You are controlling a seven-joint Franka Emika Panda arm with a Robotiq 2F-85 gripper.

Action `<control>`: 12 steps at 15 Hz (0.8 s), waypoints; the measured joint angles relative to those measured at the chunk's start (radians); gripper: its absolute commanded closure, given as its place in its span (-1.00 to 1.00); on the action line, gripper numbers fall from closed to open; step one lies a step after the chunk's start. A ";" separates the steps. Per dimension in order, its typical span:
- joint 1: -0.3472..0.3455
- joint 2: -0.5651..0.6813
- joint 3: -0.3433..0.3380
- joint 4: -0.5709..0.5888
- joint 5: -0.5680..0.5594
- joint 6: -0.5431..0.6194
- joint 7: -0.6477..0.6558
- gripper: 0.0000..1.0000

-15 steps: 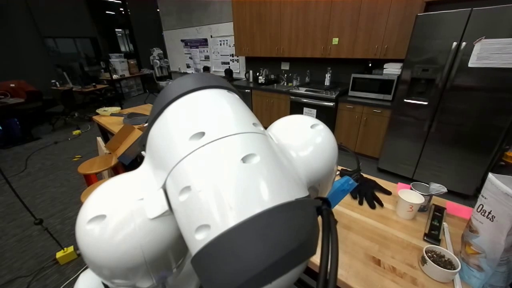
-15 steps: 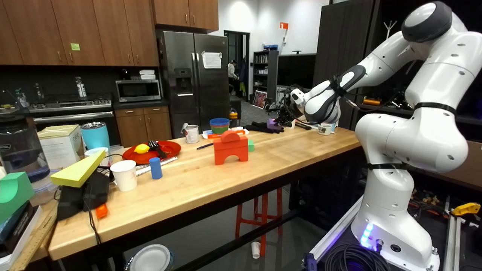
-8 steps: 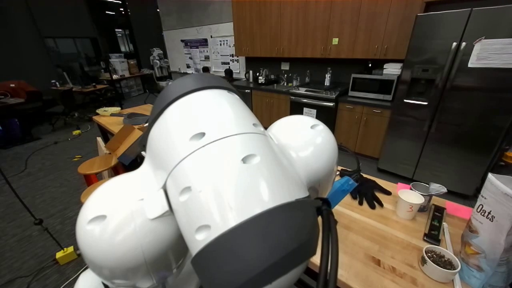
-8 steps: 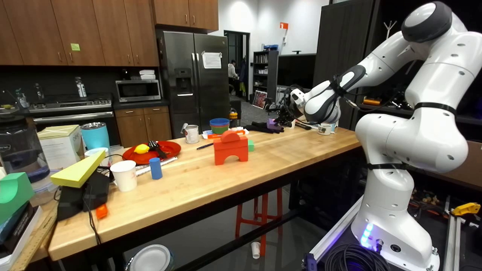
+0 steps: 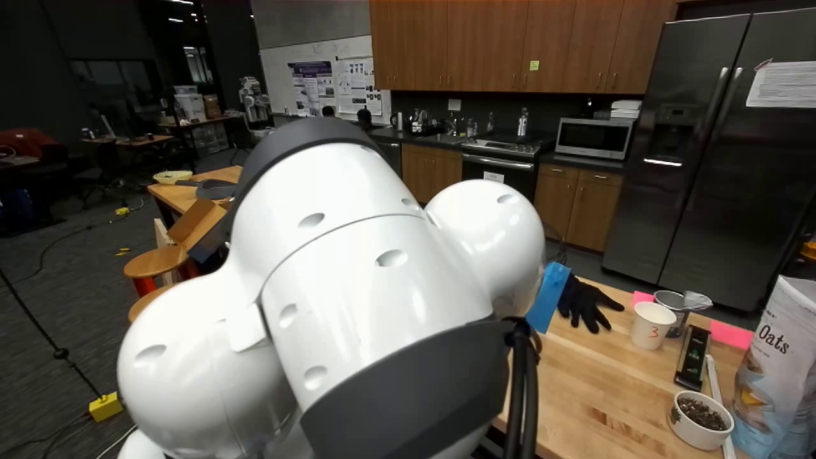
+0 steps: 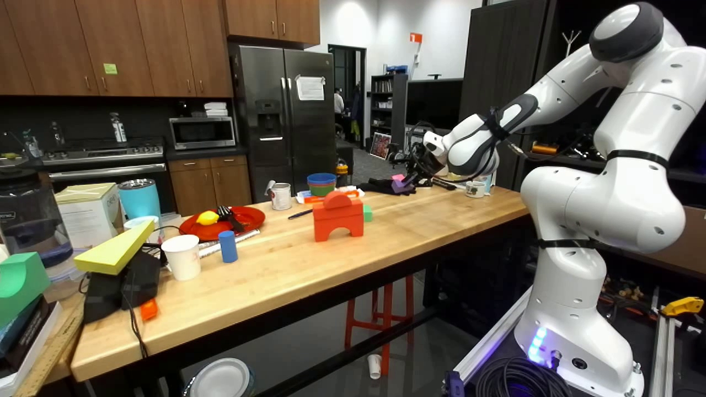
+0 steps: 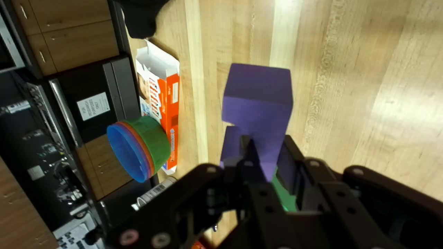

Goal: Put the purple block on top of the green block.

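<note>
Your gripper [image 7: 267, 147], pinching the purple block [image 7: 258, 93]; the green block [image 6: 368, 213] lies at its eight o'clock in an exterior view.

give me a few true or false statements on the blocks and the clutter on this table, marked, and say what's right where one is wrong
1. The jaws hold the purple block. True.
2. The purple block already sits on the green block. False: in an exterior view the two are apart.
3. A yellow lemon-shaped object lies on the red plate. True.
4. The blue cylinder lies on its side. False: it stands upright.
5. A black glove lies on the table. True.
6. The small white bowl is empty. False: it holds dark bits.
</note>
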 measured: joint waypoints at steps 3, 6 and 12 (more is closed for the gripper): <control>0.012 -0.010 0.001 0.013 -0.017 -0.016 -0.134 0.89; 0.016 -0.029 0.016 0.036 -0.029 -0.016 -0.259 0.89; 0.038 -0.174 0.100 0.155 -0.047 -0.174 -0.533 0.89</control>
